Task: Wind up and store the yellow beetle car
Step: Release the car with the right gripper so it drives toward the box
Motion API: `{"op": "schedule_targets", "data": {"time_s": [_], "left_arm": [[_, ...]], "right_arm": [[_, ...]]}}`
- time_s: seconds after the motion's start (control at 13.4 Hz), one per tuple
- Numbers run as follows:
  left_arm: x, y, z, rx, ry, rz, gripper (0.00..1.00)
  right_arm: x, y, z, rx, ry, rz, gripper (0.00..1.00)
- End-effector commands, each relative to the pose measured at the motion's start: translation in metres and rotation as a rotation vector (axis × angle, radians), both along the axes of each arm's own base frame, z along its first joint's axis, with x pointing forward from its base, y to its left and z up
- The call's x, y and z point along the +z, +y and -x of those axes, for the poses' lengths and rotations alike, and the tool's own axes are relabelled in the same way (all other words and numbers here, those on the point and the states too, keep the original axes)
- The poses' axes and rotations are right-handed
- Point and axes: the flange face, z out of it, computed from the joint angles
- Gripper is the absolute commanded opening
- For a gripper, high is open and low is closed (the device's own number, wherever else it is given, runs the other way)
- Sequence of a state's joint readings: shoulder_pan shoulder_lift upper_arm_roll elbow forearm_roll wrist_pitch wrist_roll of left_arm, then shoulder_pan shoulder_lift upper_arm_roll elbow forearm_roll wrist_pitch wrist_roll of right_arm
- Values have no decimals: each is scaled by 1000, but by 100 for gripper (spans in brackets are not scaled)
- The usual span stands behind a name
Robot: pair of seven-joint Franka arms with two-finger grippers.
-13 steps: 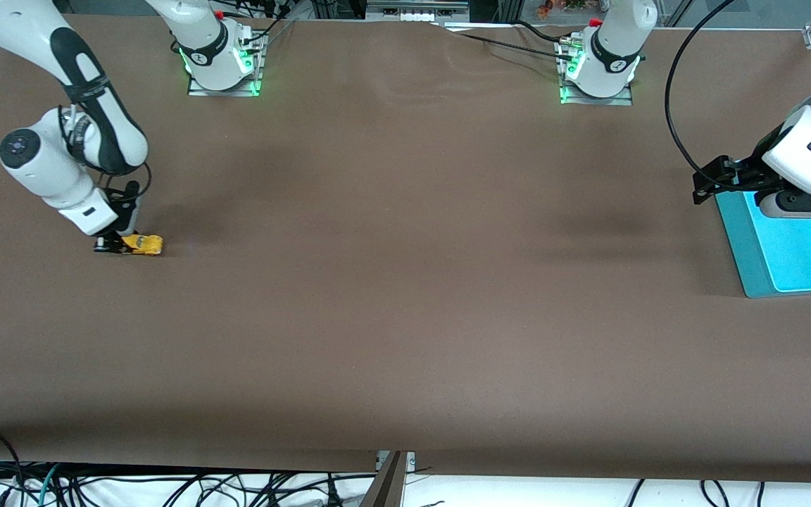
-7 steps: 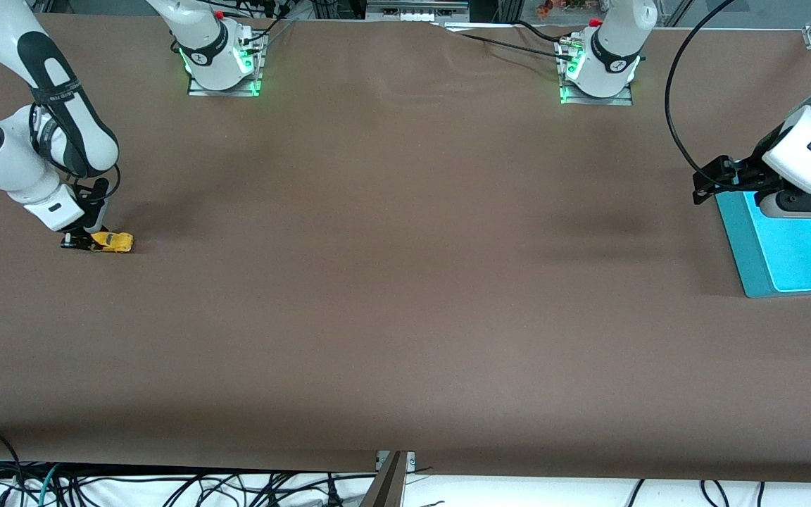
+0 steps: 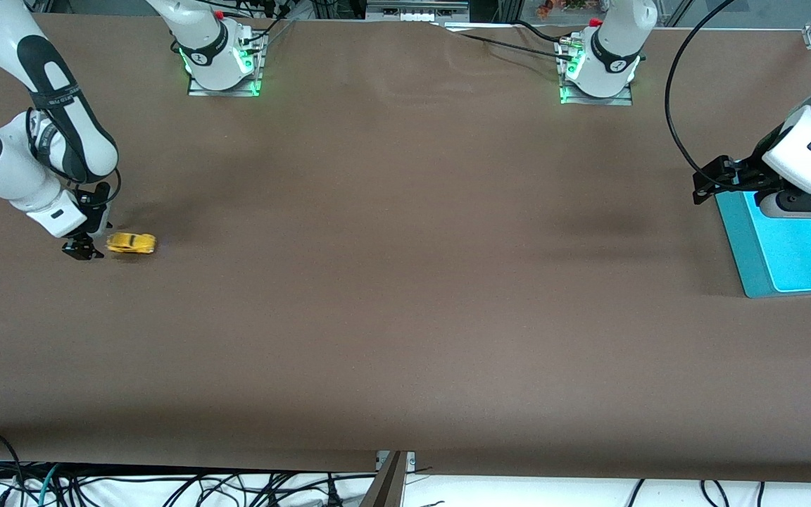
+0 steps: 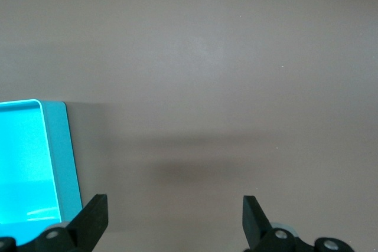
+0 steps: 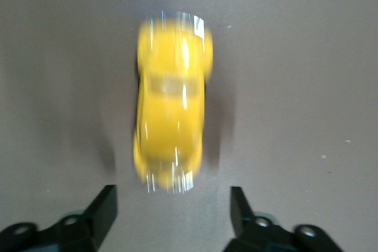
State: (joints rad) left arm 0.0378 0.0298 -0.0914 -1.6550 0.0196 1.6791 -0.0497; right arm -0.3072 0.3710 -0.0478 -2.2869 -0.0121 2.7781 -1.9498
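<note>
The yellow beetle car (image 3: 131,243) stands on its wheels on the brown table at the right arm's end. In the right wrist view the car (image 5: 171,105) is motion-blurred and lies clear of the fingertips. My right gripper (image 3: 83,251) is open and empty, low at the table just beside the car, on the side away from the table's middle. In the right wrist view my right gripper (image 5: 172,212) has its jaws wide apart. My left gripper (image 4: 175,219) is open and empty, held over the edge of the teal tray (image 3: 786,250).
The teal tray (image 4: 35,163) lies at the left arm's end of the table. The two arm bases (image 3: 221,60) stand along the table's farthest edge. Cables hang below the nearest table edge.
My right gripper dragged the car toward the right arm's end, then opened and let go. The car now rolls away from the gripper toward the table's middle. The left arm has not moved.
</note>
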Motion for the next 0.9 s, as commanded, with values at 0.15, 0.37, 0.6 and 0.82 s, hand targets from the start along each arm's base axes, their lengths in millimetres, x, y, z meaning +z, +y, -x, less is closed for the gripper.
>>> {"op": "schedule_targets", "data": {"time_s": [0.15,0.37,0.6,0.82], "left_arm": [[7,-2,0,5,3,27,100],[7,-2,0,5,3,27,100],[7,-2,0,5,3,27,100],[6,-1,0,7,10,27,100]], "right_arm": [[10,-4,-10,8,6,-9,100],[27,4,-18,-19,-28,-29,100],[58,4,-42,-132,-13,-93,100],[102,14,-76,-306,13,-140,100]]}}
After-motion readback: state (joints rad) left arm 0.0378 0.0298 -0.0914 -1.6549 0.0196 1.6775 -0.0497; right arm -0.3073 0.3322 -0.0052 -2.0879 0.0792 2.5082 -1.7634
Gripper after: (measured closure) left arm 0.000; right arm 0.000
